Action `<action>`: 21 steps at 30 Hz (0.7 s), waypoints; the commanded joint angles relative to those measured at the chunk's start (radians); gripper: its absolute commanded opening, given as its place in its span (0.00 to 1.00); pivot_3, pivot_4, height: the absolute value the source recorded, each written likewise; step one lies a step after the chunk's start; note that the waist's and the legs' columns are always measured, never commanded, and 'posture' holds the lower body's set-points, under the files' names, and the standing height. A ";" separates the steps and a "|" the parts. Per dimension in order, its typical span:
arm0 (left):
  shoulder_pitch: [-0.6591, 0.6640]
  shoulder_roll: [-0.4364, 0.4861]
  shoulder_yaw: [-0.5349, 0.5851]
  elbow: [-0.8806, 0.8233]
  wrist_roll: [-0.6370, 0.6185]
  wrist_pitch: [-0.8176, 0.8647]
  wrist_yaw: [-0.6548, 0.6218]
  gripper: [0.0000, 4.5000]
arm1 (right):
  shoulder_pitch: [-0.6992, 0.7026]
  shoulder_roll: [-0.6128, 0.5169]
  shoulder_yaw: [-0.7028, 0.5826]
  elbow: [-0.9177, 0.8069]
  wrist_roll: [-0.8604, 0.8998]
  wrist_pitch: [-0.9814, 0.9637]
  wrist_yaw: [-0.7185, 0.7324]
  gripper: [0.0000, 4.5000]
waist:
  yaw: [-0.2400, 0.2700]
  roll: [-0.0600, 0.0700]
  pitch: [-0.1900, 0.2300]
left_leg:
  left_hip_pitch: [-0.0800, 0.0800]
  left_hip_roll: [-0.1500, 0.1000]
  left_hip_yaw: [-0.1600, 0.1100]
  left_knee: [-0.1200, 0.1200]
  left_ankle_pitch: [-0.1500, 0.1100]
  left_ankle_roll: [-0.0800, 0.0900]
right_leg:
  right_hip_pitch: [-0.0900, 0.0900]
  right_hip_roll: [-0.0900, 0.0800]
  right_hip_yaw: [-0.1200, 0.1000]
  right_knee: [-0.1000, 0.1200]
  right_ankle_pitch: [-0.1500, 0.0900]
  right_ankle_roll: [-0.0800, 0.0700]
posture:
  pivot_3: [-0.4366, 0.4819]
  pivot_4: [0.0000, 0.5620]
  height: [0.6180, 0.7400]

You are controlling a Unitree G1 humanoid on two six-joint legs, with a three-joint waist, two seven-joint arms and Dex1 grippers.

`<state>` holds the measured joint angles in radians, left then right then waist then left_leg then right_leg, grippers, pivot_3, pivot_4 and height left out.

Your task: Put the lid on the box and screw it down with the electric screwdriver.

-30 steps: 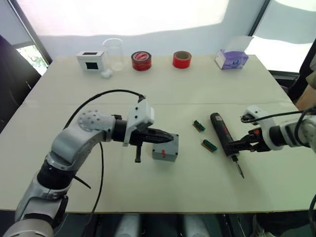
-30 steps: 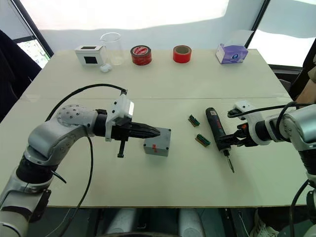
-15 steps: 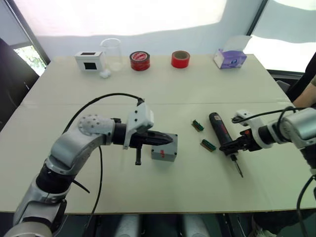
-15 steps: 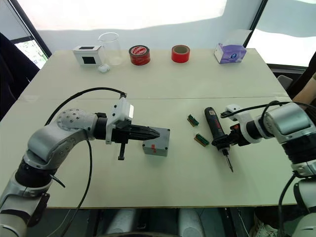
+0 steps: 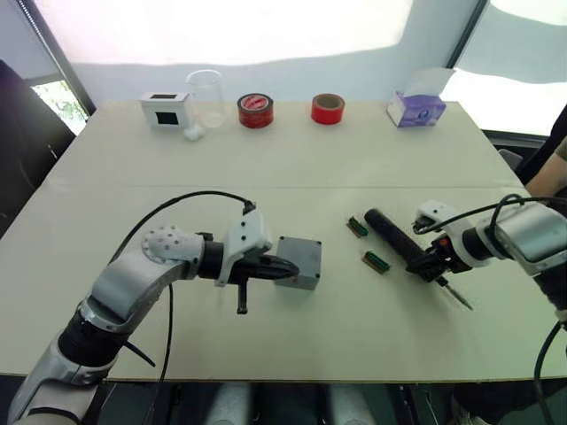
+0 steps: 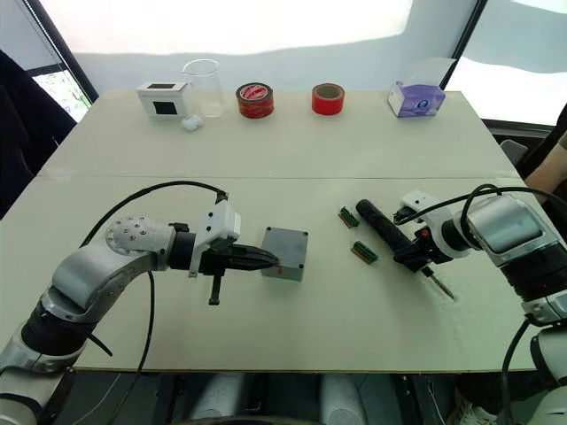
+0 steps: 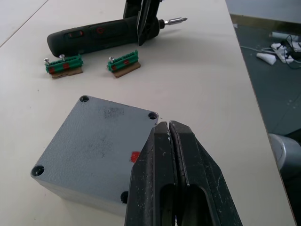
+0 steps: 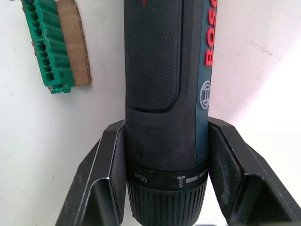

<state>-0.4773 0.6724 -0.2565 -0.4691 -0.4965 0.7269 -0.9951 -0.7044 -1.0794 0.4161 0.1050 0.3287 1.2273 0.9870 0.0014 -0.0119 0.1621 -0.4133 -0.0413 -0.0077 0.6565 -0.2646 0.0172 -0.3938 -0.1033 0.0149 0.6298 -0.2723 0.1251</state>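
Observation:
The grey box (image 5: pixel 299 260) stands at the table's middle, and the lid (image 7: pixel 94 150) sits flush on top of it, its corner screw holes showing. A small red mark is on the side facing my left gripper (image 5: pixel 288 271). That gripper is shut and empty, its tips hovering above the box's near edge. The black electric screwdriver (image 5: pixel 394 237) lies slanted on the table to the right, its bit pointing toward the table's right front. My right gripper (image 5: pixel 434 264) is shut on the screwdriver (image 8: pixel 164 70) just behind the chuck.
Two green terminal blocks (image 5: pixel 357 227) (image 5: pixel 376 260) lie between box and screwdriver. Along the far edge stand a white box with a black face (image 5: pixel 165 108), a clear beaker (image 5: pixel 205 97), two red tape rolls (image 5: pixel 255 110) (image 5: pixel 328 108) and a purple tissue box (image 5: pixel 416 108).
My left gripper has come down a little above the box's near edge. The right gripper has swung the screwdriver, so its bit now points further right.

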 commanded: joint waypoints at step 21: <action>-0.105 -0.013 0.081 0.238 0.026 -0.050 -0.027 0.00 | -0.046 0.697 -0.897 -0.384 0.315 -0.199 -0.617 0.40 | -0.011 0.011 0.004 | -0.017 0.003 0.003 -0.004 0.010 -0.014 | -0.022 0.007 0.002 0.005 0.005 0.000 | 0.48 0.27 1.00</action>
<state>-0.5595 0.6644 -0.1999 -0.2477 -0.4828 0.6904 -1.0377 -0.7455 -0.4087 -0.4088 -0.1669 0.5306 0.9800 0.4070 -0.0096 -0.0006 0.1665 -0.4300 -0.0384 -0.0058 0.6534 -0.2550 0.0034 -0.4149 -0.0961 0.0166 0.6347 -0.2678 0.1248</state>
